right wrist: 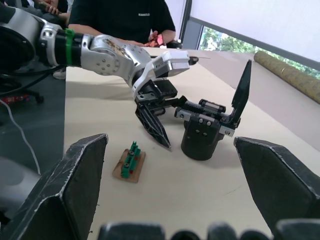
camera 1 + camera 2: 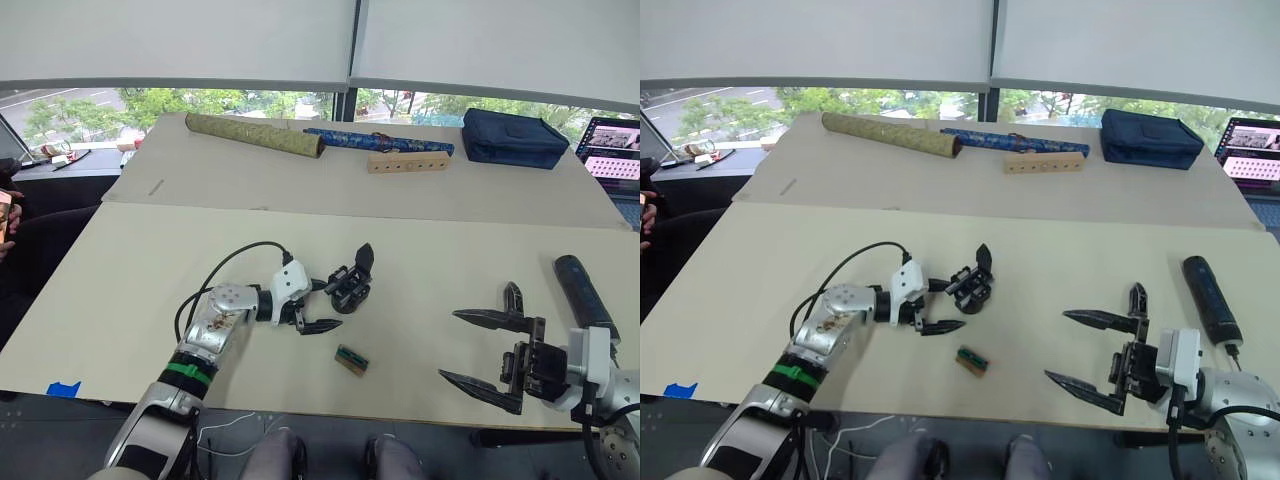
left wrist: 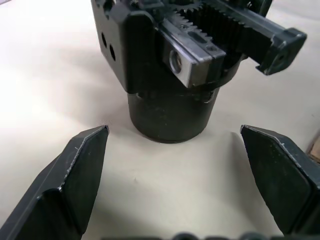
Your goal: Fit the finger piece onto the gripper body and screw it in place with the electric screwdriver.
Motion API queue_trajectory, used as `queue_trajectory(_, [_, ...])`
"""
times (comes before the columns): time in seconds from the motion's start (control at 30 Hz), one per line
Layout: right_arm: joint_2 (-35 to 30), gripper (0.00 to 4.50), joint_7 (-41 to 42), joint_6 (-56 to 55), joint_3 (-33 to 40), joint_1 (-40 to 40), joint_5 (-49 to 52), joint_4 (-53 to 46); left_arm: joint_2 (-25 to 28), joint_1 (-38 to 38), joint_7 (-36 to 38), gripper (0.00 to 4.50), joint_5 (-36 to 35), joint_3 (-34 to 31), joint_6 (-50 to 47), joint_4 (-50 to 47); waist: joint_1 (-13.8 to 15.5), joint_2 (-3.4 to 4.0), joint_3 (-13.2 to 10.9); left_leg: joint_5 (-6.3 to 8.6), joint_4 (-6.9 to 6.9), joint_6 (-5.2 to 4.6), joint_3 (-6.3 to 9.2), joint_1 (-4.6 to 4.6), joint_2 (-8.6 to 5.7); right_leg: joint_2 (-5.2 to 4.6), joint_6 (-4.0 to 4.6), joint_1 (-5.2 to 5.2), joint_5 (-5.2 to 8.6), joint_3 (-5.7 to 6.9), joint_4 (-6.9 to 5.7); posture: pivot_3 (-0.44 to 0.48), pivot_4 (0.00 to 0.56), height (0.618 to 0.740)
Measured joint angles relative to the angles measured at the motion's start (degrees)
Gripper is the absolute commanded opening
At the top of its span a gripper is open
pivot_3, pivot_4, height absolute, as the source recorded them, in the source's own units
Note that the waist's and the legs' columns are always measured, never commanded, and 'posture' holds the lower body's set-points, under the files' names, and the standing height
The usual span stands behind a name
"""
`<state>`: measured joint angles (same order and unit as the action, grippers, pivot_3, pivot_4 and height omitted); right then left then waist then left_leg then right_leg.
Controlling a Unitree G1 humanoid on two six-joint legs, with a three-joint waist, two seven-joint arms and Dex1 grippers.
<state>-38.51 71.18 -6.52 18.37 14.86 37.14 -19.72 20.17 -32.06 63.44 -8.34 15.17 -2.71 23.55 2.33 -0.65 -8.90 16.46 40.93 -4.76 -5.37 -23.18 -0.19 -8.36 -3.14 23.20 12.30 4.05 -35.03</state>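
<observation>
The gripper body stands on its round base near the middle of the cream table, one pointed black finger sticking up from it. My left gripper is open right beside it on its left; in the left wrist view its fingers flank the round base without touching. The electric screwdriver lies on the table at the far right. My right gripper is open and holds nothing, just left of the screwdriver near the front edge. The finger piece is on the table just behind my right gripper.
A small green part on a wooden chip lies in front of the gripper body. At the back lie an olive roll, a blue patterned roll, a wooden block with holes, a navy bag and a laptop. A person sits on the table's left.
</observation>
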Motion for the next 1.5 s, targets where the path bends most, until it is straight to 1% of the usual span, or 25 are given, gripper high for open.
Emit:
queue_trajectory(0.17, [0.32,4.5,-0.55,-0.01,-0.86,0.87,-0.31,-0.23,-3.8,-5.17,1.88,4.47,1.57,0.69,5.87,9.36,0.04,-0.01,-0.01,0.02,0.03,-0.04,-0.02,-0.04,-0.02,0.02,-0.02,-0.01,0.0,0.01,0.01,0.0,0.15,0.734])
queue_trajectory(0.37, [0.83,4.5,-1.4,-0.11,-0.95,3.06,-0.44,-1.21,-6.51,-8.24,3.6,4.47,2.22,0.75,10.11,16.12,-0.12,-0.01,-0.01,0.05,0.04,-0.09,-0.04,-0.02,-0.01,0.03,-0.03,-0.01,0.0,0.01,-0.01,0.0,0.15,0.734])
queue_trajectory(0.47, [1.1,4.5,-1.39,-0.19,-0.95,4.65,-0.45,-1.37,-6.87,-8.92,4.81,3.7,2.22,0.39,11.64,18.04,-0.07,-0.01,-0.01,0.07,0.05,-0.13,-0.03,-0.02,-0.01,0.02,-0.03,-0.03,0.0,0.01,-0.01,0.0,0.15,0.734])
queue_trajectory(0.57, [1.1,4.5,-1.37,-0.27,-0.94,5.32,-0.44,-1.65,-6.65,-8.79,4.93,2.35,2.05,-0.66,12.42,18.64,-0.18,-0.02,-0.01,0.07,0.05,-0.13,-0.02,-0.01,0.01,0.02,-0.03,-0.01,0.0,0.01,-0.02,0.0,0.15,0.734])
queue_trajectory(0.67, [1.1,4.5,-1.32,-0.3,-0.85,5.35,-0.43,-1.64,-6.57,-7.04,4.33,2.36,1.37,-1.88,10.87,16.21,-0.4,-0.01,-0.01,0.06,0.04,-0.12,-0.01,-0.01,0.03,0.02,-0.03,0.02,0.0,-0.01,-0.04,0.0,0.15,0.734])
queue_trajectory(0.7, [1.1,4.5,-1.29,-0.3,-0.84,5.19,-0.44,-1.63,-6.46,-5.67,3.5,2.36,1.22,-2.35,9.42,13.89,-0.47,-0.01,-0.01,0.06,0.02,-0.1,-0.01,-0.01,0.03,0.03,-0.03,0.03,0.0,-0.01,-0.03,0.0,0.15,0.734])
queue_trajectory(0.73, [1.1,4.5,-1.27,-0.31,-0.84,4.93,-0.44,-1.59,-6.59,-3.1,1.65,2.36,0.77,-3.15,6.77,9.53,-0.65,-0.01,-0.01,0.05,0.02,-0.09,-0.01,-0.02,0.03,0.02,-0.03,0.04,0.0,-0.02,-0.03,0.0,0.15,0.734])
queue_trajectory(0.77, [1.1,4.5,-1.27,-0.31,-0.82,4.9,-0.44,-1.55,-6.71,-2.2,0.97,2.36,0.33,-3.3,5.78,8.16,-0.72,-0.01,-0.01,0.05,0.02,-0.09,-0.01,-0.02,0.04,0.01,-0.03,0.03,0.0,-0.02,-0.03,0.0,0.15,0.734])
queue_trajectory(0.9, [1.11,4.5,-1.08,-0.33,-1.02,4.13,-0.58,-1.21,-8.84,6.46,-7.75,2.36,-0.68,-3.8,-4.77,-7.26,-0.69,-0.01,-0.01,0.05,0.04,-0.09,0.03,-0.09,0.03,-0.02,-0.05,0.02,0.01,-0.02,0.01,0.0,0.15,0.734])
queue_trajectory(1.0, [1.11,4.5,-0.88,-0.33,-1.52,3.9,-0.89,-0.98,-10.01,9.34,-13.41,2.36,-0.39,-3.55,-9.97,-14.04,-0.26,-0.01,-0.01,0.05,0.07,-0.09,0.03,-0.08,0.02,-0.03,-0.05,0.02,-0.01,-0.03,0.0,0.0,0.15,0.734])
queue_trajectory(1.07, [1.11,4.5,-0.57,-0.33,-1.81,3.62,-0.93,-0.65,-11.85,11.12,-18.47,2.36,0.6,-3.58,-11.7,-18.03,-0.09,-0.02,-0.01,0.05,0.06,-0.09,0.07,-0.03,0.02,-0.04,-0.05,-0.02,-0.01,-0.07,-0.01,0.0,0.15,0.734])
queue_trajectory(1.17, [1.11,4.5,-0.11,-0.33,-1.97,2.7,-0.93,-0.02,-12.87,12.63,-22.76,2.36,2.08,-2.42,-13.03,-20.97,-0.08,-0.01,-0.01,0.04,0.04,-0.07,0.06,-0.01,0.03,-0.03,-0.05,0.0,-0.01,-0.07,0.0,0.0,0.15,0.734])
queue_trajectory(1.3, [1.11,4.5,0.29,-0.33,-2.01,1.85,-0.93,0.47,-13.4,12.92,-27.02,2.36,3.85,-1.46,-15.07,-21.45,-0.07,-0.01,-0.01,0.03,0.03,-0.06,0.06,-0.03,0.02,-0.02,-0.05,0.02,-0.01,-0.06,-0.01,0.0,0.15,0.734])
queue_trajectory(1.5, [1.11,4.5,0.8,-0.33,-2.01,2.01,-0.93,0.71,-13.24,13.04,-29.03,2.36,4.01,-0.7,-15.11,-21.44,-0.02,-0.01,-0.01,0.04,0.04,-0.06,0.05,-0.06,0.02,-0.03,-0.05,0.02,-0.01,-0.06,0.02,0.0,0.15,0.734])
